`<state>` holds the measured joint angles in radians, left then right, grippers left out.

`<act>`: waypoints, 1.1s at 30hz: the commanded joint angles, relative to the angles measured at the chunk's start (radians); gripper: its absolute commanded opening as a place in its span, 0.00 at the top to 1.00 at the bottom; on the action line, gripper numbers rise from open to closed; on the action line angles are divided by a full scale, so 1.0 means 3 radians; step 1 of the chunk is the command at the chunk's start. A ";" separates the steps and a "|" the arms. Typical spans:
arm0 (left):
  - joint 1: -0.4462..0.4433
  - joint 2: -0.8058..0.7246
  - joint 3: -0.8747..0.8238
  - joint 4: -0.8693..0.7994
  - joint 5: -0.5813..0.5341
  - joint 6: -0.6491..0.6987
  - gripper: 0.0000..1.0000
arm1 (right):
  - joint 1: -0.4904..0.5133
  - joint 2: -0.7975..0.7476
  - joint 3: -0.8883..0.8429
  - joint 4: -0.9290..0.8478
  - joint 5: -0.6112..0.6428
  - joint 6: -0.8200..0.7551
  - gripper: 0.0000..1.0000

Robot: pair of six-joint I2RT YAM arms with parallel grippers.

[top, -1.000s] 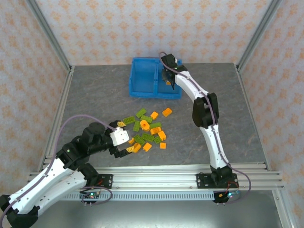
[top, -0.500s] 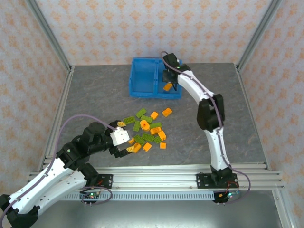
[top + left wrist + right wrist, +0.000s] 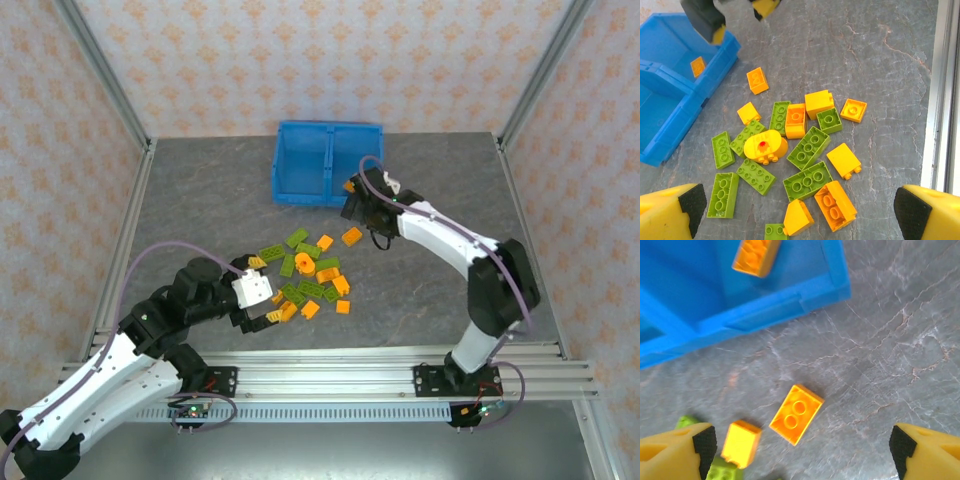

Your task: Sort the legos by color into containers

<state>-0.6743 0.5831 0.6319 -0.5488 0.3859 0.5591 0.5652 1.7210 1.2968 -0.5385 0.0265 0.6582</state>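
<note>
- Top external view: the legos (image 3: 312,275) lie heaped mid-worktop, green and orange mixed; the blue bin (image 3: 277,165) stands at the far side; the right hand (image 3: 360,205) hangs just in front of the bin's near wall, close to a stray orange brick (image 3: 351,236); the left hand (image 3: 265,290) sits at the near-left edge of the heap; the sorting looks barely begun
- Left wrist view: the left hand (image 3: 802,209) is spread to its full width with nothing between its fingers, the heap lying just beyond them; a round orange piece (image 3: 765,147) rests among green bricks; a binned orange brick (image 3: 698,66) lies in one compartment of the bin
- Right wrist view: the right hand (image 3: 800,447) is spread wide and empty; below it the stray orange brick (image 3: 796,414) lies flat on the worktop (image 3: 880,340), studs down and turned at an angle, apart from a smaller orange piece (image 3: 741,444); the binned orange brick (image 3: 756,255) lies in what looks like the right compartment
- Judgement: the step in hand is the reach for the next orange brick; that calls for turning the wrist to match the brick's angle, lowering around it, then closing across its narrow sides without nudging the neighbour
</note>
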 commanded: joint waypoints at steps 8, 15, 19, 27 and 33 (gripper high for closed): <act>-0.0018 -0.0037 -0.0047 0.0070 -0.0020 0.0052 0.00 | 0.0113 0.0889 0.0539 -0.0231 0.0107 0.0286 0.11; -0.0018 0.0014 -0.0048 0.0102 0.0048 0.0052 0.00 | 0.0154 0.1029 0.0408 -0.0208 0.0165 0.0436 0.31; -0.0015 0.0012 -0.0046 0.0095 0.0043 0.0057 0.00 | 0.0155 0.1028 0.0343 -0.0185 0.0198 0.0431 0.42; -0.0020 -0.0006 -0.0051 0.0083 0.0030 0.0059 0.00 | 0.0152 0.0862 0.0151 -0.0057 0.0230 0.0454 0.63; -0.0023 -0.0011 -0.0051 0.0101 0.0061 0.0055 0.00 | 0.0154 0.0315 0.0023 -0.0036 0.0388 0.0339 0.72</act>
<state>-0.6743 0.5854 0.6270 -0.5484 0.3862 0.5594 0.6064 1.9358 1.3109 -0.5453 0.0795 0.7822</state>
